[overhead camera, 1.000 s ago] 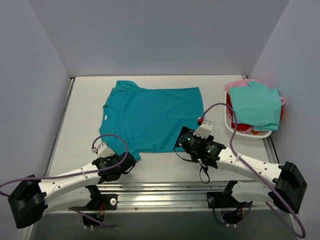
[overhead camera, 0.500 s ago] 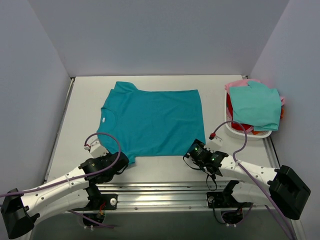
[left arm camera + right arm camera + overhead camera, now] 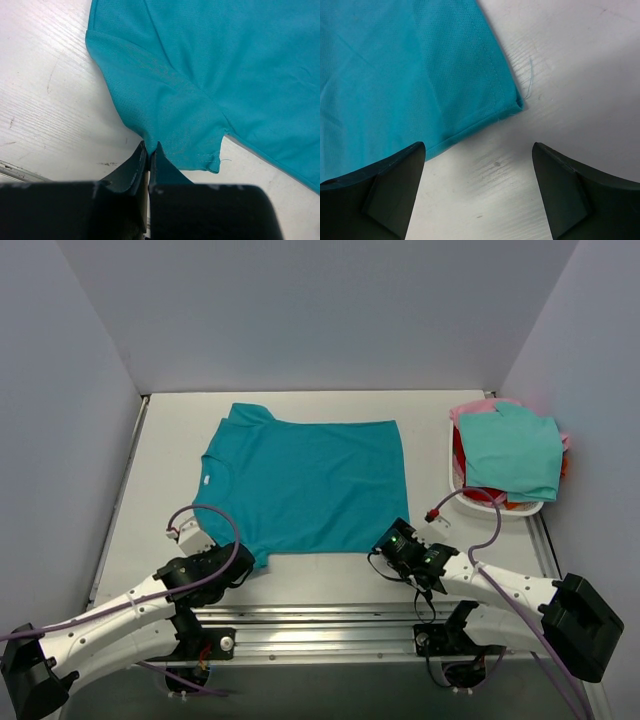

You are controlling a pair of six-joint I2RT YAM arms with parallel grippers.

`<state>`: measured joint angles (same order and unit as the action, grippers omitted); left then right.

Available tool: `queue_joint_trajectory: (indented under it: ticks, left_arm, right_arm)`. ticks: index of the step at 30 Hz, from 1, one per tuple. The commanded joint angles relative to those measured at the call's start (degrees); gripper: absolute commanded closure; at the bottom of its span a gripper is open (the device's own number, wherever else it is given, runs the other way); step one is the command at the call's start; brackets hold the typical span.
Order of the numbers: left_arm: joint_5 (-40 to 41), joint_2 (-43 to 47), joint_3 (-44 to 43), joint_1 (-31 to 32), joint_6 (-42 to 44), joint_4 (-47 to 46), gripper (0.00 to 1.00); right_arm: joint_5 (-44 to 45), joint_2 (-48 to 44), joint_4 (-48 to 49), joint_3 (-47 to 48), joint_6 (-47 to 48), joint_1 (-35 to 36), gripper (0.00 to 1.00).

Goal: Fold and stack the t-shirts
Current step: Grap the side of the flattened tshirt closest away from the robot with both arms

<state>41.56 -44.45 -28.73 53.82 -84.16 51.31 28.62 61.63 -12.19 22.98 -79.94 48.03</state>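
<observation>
Left hand (image 3: 148,151) pinching teal t-shirt (image 3: 225,75) sleeve, right hand (image 3: 477,150) spread; neck label (image 3: 205,478) unreadable.

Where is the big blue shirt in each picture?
Top external: the teal shirt lies spread flat in the middle of the table.
Left wrist: it fills the top and right, and the left gripper pinches its sleeve.
Right wrist: it is in the upper left, with its hem corner just ahead of the open right gripper.
Shared landmark: the white table under the shirt.
</observation>
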Motion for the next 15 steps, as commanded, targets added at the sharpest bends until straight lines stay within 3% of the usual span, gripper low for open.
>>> queue_joint_trajectory:
  ticks: [1, 6, 10, 15]
  left_arm:
    - [0.2, 1.4, 0.2, -0.4, 0.8, -0.1, 0.98]
    - [0.3, 1.3, -0.3, -0.8, 0.5, 0.6, 0.98]
    - [0.8, 1.1, -0.9, -1.0, 0.8, 1.2, 0.98]
    - [1.2, 1.0, -1.7, -1.3, 0.9, 1.4, 0.98]
  right_arm:
    - [4.1, 0.8, -4.2, 1.0, -2.5, -0.3, 0.17]
    - [5.4, 1.8, -4.0, 1.0, -3.5, -1.1, 0.29]
    - [4.9, 2.5, -2.1, 0.7, -1.7, -3.6, 0.31]
    - [2.9, 4.5, 0.8, 0.4, 1.2, -6.6, 0.44]
